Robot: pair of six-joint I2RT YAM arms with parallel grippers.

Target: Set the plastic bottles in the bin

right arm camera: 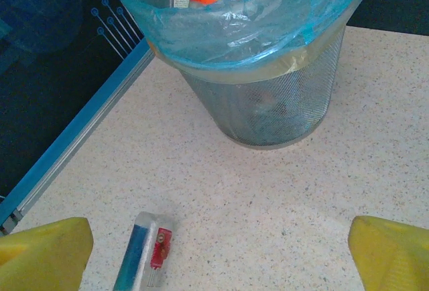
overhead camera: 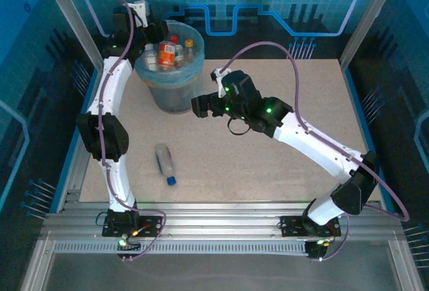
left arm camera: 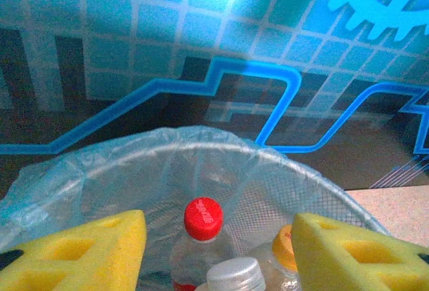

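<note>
The bin (overhead camera: 175,93), a mesh wastebasket lined with a blue bag, stands at the back left and holds several plastic bottles (overhead camera: 167,53). My left gripper (overhead camera: 153,34) hovers over its left rim, open and holding nothing. In the left wrist view the yellow pads (left arm camera: 74,251) flank a red-capped bottle (left arm camera: 203,220), a silver cap (left arm camera: 232,274) and an orange cap (left arm camera: 284,247) down in the bin (left arm camera: 201,145). One clear bottle (overhead camera: 164,161) with a blue cap lies on the table in front of the bin. My right gripper (overhead camera: 200,106) hangs open right of the bin, above the table, with that bottle (right arm camera: 142,257) at its lower left.
A blue-edged metal frame (right arm camera: 80,130) borders the table on the left. The bin (right arm camera: 268,103) stands just ahead of the right gripper (right arm camera: 218,257). Speckled tabletop (overhead camera: 281,170) stretches to the right and front.
</note>
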